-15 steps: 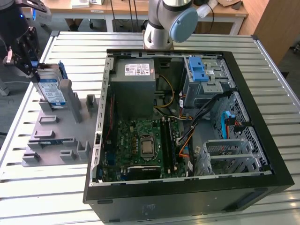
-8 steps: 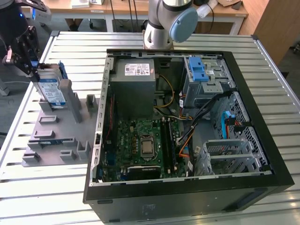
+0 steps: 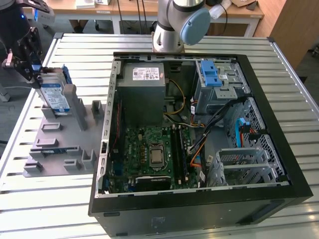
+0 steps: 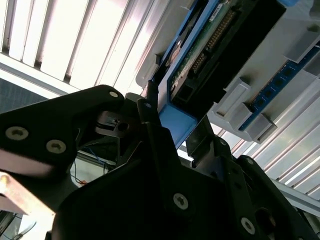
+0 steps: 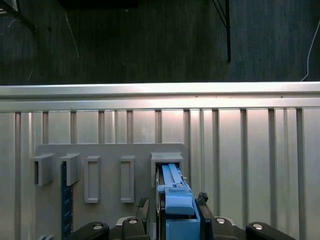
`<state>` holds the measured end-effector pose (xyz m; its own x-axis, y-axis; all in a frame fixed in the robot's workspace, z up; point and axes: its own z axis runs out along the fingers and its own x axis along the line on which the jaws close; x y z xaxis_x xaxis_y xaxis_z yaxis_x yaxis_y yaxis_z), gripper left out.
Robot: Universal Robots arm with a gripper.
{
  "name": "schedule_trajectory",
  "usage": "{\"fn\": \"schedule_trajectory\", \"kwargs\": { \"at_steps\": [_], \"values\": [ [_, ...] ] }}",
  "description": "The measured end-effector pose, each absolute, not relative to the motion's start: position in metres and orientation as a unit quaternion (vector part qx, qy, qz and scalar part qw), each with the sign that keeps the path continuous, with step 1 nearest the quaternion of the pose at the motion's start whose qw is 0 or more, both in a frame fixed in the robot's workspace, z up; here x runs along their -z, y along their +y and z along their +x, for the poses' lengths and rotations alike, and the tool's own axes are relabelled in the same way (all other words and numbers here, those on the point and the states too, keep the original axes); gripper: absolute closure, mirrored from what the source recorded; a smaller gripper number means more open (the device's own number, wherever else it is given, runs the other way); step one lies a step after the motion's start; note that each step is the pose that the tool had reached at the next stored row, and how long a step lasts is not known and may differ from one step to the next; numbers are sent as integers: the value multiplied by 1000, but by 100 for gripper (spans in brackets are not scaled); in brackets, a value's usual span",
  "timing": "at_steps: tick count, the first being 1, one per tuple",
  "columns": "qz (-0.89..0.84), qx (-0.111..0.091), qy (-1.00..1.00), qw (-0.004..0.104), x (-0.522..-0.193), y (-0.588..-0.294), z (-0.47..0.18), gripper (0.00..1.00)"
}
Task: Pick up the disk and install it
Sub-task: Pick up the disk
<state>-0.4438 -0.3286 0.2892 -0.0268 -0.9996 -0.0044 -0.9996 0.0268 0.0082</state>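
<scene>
Not yet gripping the disk (image 3: 54, 95) – the gripper (image 3: 36, 69) is at the exterior view's far left, over the grey rack (image 3: 55, 134) that lies on the slatted table (image 3: 30, 209) beside the open computer case (image 3: 279, 164).

Disk pos.: stands on edge in the rack, thin edge up. Blue-and-white label face shows in the exterior view and it leans a little. It lies well apart from the drive bays inside the case, so it is not installed.

Axis: in the first wrist view the disk (image 5: 172, 175) shows as a narrow blue strip running straight away from the gripper (image 5: 173, 201), w/ its far end inside a raised grey slot (image 5: 167, 159) of the rack. Long axis vs. short axis – can't tell for sure from the exterior view.

Hand state: fingers (image 5: 202, 200) open on both flat sides of the blue frame, not yet pinching the disk. The second wrist view agrees: a black finger (image 4: 150, 120) lies against the blue frame, w/ the disk's (image 4: 210, 45) circuit-board side and connector pins in sight.

Arm (image 3: 174, 20) base stands behind the case, at the table's far side.
</scene>
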Motion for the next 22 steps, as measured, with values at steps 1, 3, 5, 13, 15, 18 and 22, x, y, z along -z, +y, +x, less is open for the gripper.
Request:
{"fn": "schedule_trajectory", "kwargs": {
  "at_steps": [1, 3, 5, 13, 15, 18, 22],
  "values": [
    [698, 4, -717, 2, -289, -329, -444, 52],
    [698, 4, -717, 2, -289, -329, -444, 52],
    [698, 4, -717, 2, -288, -329, -444, 52],
    [698, 4, -717, 2, -288, -329, -444, 62],
    [698, 4, -717, 2, -288, -329, -444, 64],
    [698, 4, -717, 2, -288, -329, -444, 64],
    [698, 4, -717, 2, -290, -329, -444, 64]
  ]
}}
